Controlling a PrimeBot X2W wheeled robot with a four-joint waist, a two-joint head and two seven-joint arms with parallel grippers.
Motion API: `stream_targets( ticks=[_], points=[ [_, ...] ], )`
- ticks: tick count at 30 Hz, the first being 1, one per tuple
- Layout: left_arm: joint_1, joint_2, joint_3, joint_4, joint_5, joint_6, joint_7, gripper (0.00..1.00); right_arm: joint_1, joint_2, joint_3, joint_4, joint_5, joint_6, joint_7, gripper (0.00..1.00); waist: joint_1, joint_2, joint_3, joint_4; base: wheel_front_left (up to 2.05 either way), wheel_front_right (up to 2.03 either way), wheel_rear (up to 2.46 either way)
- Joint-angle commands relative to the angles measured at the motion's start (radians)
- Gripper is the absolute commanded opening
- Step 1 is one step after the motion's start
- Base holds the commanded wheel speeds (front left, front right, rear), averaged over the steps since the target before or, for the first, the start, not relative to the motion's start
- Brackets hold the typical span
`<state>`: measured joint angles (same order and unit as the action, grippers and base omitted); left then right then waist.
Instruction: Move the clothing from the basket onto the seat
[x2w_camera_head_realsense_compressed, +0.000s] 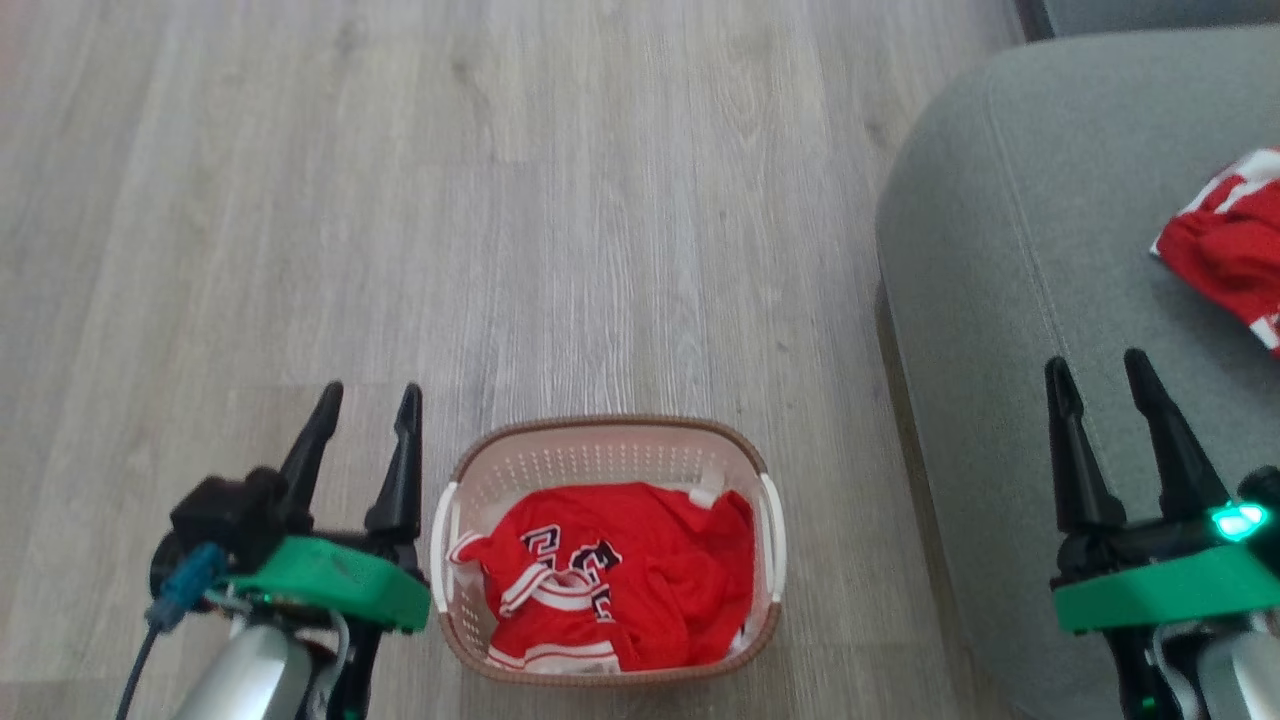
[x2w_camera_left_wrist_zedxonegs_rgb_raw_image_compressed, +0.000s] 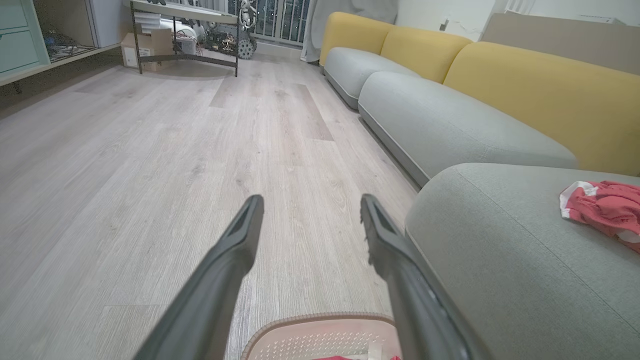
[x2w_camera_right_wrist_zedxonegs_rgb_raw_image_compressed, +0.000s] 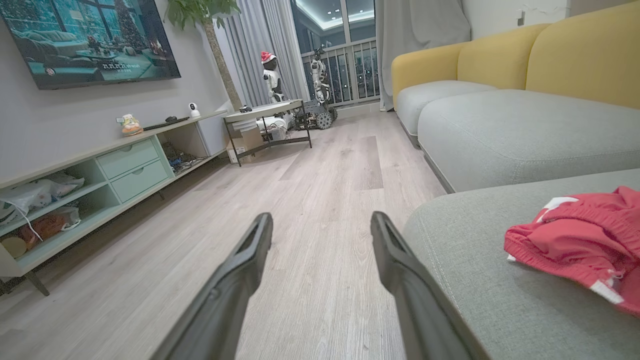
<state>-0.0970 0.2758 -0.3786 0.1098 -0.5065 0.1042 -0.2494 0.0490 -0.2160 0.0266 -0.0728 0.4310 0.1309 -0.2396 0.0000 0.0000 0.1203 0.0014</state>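
Observation:
A cream basket (x2w_camera_head_realsense_compressed: 610, 455) with a brown rim stands on the floor at the bottom middle of the head view. Inside it lies a crumpled red garment (x2w_camera_head_realsense_compressed: 620, 575) with white stripes and black-and-white lettering. My left gripper (x2w_camera_head_realsense_compressed: 365, 400) is open just left of the basket, nothing between its fingers. My right gripper (x2w_camera_head_realsense_compressed: 1105, 375) is open over the front edge of the grey seat (x2w_camera_head_realsense_compressed: 1010, 260). A second red and white garment (x2w_camera_head_realsense_compressed: 1225, 240) lies on the seat at the far right, also in the left wrist view (x2w_camera_left_wrist_zedxonegs_rgb_raw_image_compressed: 605, 205) and the right wrist view (x2w_camera_right_wrist_zedxonegs_rgb_raw_image_compressed: 575, 240).
Pale wood floor (x2w_camera_head_realsense_compressed: 400, 200) stretches ahead and to the left. More grey cushions with yellow backs (x2w_camera_left_wrist_zedxonegs_rgb_raw_image_compressed: 525, 85) run along the right. A low shelf unit (x2w_camera_right_wrist_zedxonegs_rgb_raw_image_compressed: 100, 170) and a small table (x2w_camera_right_wrist_zedxonegs_rgb_raw_image_compressed: 265, 110) stand far off along the left wall.

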Motion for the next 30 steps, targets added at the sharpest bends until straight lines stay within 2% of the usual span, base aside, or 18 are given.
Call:
stream_targets(
  ticks=[1, 9, 16, 21, 30],
  points=[
    [-0.075, 0.011, 0.034, -0.022, 0.01, -0.006, -0.01, 1.0, -0.045, -0.021, 0.018, -0.039, -0.003, 0.0, -0.012, 1.0, 0.0, 0.0, 0.033, -0.018, 0.0, 0.0, 0.0],
    [-0.159, 0.007, 0.015, 0.019, 0.013, -0.029, 0.011, 1.0, -0.113, -0.012, 0.018, -0.054, -0.01, 0.0, -0.017, 1.0, 0.0, 0.0, 0.143, -0.065, 0.0, 0.0, 0.0],
    [-0.246, 0.006, -0.006, 0.115, 0.007, -0.064, 0.047, 1.0, -0.186, 0.005, 0.016, -0.073, -0.019, 0.0, -0.021, 1.0, 0.0, 0.0, 0.244, -0.113, 0.0, 0.0, 0.0],
    [-0.31, 0.0, -0.025, 0.259, -0.001, -0.099, 0.075, 1.0, -0.241, 0.027, 0.015, -0.092, -0.024, 0.0, -0.022, 1.0, 0.0, 0.0, 0.318, -0.15, 0.0, 0.0, 0.0],
    [-0.446, -0.033, -0.07, 0.533, -0.019, -0.155, 0.191, 1.0, -0.298, 0.058, 0.008, -0.132, -0.037, 0.0, -0.022, 1.0, 0.0, 0.0, 0.429, -0.197, 0.0, 0.0, 0.0]
  ],
)
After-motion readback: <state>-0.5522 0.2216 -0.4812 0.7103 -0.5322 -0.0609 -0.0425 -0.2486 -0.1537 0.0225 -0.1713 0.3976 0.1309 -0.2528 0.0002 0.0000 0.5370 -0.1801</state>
